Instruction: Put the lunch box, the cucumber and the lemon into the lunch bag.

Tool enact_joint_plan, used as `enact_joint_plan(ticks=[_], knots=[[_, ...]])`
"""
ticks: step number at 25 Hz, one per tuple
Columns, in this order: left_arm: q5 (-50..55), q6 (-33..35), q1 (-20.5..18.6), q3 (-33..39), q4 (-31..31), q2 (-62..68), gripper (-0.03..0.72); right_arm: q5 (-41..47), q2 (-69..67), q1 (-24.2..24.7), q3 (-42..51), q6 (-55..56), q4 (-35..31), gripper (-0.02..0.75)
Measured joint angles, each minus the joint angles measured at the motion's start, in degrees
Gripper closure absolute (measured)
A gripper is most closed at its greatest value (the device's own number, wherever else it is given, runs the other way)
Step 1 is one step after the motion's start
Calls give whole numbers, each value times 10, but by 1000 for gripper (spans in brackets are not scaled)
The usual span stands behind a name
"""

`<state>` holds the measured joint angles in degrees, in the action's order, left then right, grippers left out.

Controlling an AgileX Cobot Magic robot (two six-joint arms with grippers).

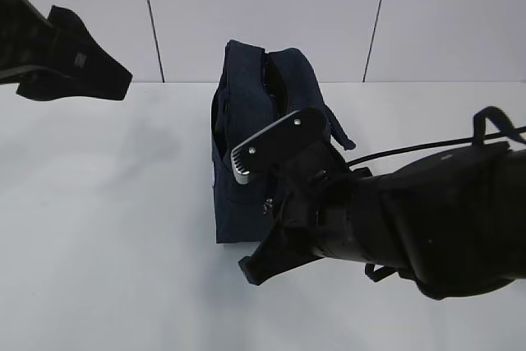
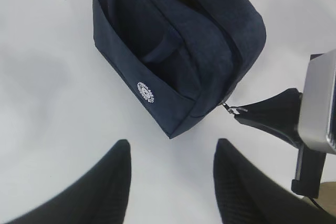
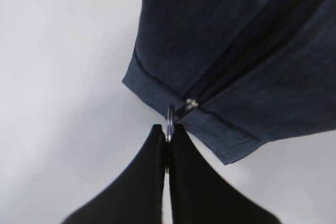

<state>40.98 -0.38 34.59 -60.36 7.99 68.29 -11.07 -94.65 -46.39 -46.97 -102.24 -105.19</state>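
Right tool [image 3: 167, 137] pinching ring pull [image 3: 169, 116] | lunch bag [image 1: 246, 121] contents hidden

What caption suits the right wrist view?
Right gripper fingers pinch the silver ring pull at the navy lunch bag's corner.

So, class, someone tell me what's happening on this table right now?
A two-armed robot is working on a navy lunch bag standing on a white table. The right gripper is shut on the bag's silver ring pull, at the zipper's end by a lower corner. The left gripper hangs open above the table beside the bag, holding nothing. No lunch box, cucumber or lemon can be seen.
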Motion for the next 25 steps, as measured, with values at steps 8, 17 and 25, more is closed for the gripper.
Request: enact_joint_plan(ticks=[8, 17, 25], knots=[[1, 0, 0, 0, 0, 0, 335, 24, -41, 0, 0, 285, 279, 717], [1, 0, 0, 0, 0, 0, 374, 61, -48, 5, 0, 705, 711, 717], [1, 0, 0, 0, 0, 0, 406, 184, -49, 16, -46, 855, 980, 717]])
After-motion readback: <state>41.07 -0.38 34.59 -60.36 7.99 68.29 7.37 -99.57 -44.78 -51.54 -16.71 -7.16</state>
